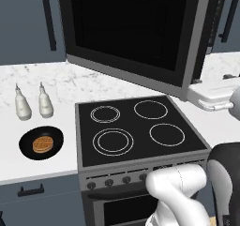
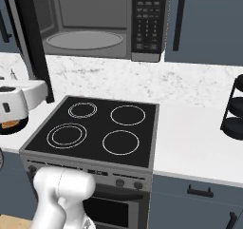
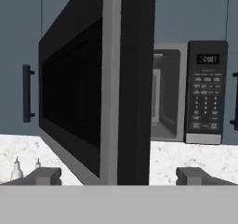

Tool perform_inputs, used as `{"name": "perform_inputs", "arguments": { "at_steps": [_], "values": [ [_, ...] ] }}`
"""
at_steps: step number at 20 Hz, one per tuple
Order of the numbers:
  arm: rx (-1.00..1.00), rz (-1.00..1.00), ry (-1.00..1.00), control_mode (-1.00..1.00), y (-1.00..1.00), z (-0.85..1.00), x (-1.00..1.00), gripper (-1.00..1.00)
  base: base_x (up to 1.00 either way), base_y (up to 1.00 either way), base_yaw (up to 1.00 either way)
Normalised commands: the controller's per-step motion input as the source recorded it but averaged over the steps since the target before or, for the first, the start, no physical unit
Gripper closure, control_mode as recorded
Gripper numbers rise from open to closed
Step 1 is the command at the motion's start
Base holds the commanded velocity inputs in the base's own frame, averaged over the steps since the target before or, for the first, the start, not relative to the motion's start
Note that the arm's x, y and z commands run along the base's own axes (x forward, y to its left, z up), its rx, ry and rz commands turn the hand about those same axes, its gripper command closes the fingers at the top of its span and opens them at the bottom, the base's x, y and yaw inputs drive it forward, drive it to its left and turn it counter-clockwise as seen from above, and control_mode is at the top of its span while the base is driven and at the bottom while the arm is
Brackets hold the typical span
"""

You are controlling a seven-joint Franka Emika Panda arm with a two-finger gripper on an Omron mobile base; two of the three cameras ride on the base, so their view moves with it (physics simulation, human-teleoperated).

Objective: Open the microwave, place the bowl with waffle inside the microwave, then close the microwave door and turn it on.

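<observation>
Dark-grey door: the microwave door (image 3: 93,97) stands swung out toward me, its edge facing my camera, hinged at the left of the microwave (image 2: 95,19).
Fingers: my fingers (image 3: 120,175) are spread wide, one tip on each side of the door's lower edge, and they hold nothing; I cannot tell if a tip touches the door.
Where my hand is: in the left base view the hand sits at the right, just beside the free corner of the open door and above the worktop (image 1: 33,166).
Cavity: the grey inside with the round glass turntable (image 2: 85,39) is open to see, and nothing lies on it.
Keypad: the black button panel (image 2: 148,19) is at the right end of the microwave.
Bowl with waffle: the bowl with waffle (image 1: 41,143) rests on the worktop, left of the stove (image 1: 138,131) and just in front of two white bottles (image 1: 33,103); the waffle lies flat inside it.
Deciding relation: the bowl lies low and far to the left of my fingers, with my hand in front of the stove and the open door hanging above that path.
Axis: the bowl is round, so no long axis; I judge that a grip on its rim from above fits best.
Step in hand: the door is only partly open; I think the next is to go to its inner side and push it wider.
Risk: the door's lower edge is close to my hand, so pulling away carelessly may push it.
</observation>
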Motion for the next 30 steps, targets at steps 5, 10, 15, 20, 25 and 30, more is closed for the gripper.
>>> {"name": "perform_inputs", "arguments": {
  "at_steps": [5, 10, 15, 20, 25, 30],
  "values": [
    [0.05, 0.19, 0.0, -1.0, -0.91, 0.02, 0.0, -1.0, 0.0, 0.0, 0.0],
    [0.1, 0.28, 0.0, -1.0, -0.68, 0.01, 0.18, -1.0, 0.0, 0.0, 0.0],
    [0.02, 0.29, -0.01, -1.0, -0.02, 0.0, 0.53, -1.0, 0.0, 0.0, 0.0],
    [0.0, 0.37, -0.01, -1.0, 0.04, 0.0, 0.55, -1.0, 0.0, 0.0, 0.0],
    [0.0, 0.36, -0.03, -1.0, 0.13, 0.0, 0.4, -1.0, 0.0, 0.0, 0.0],
    [-0.02, 0.2, 0.0, -1.0, 0.74, 0.0, 0.03, -1.0, 0.0, 0.0, 0.0]
  ]
}}
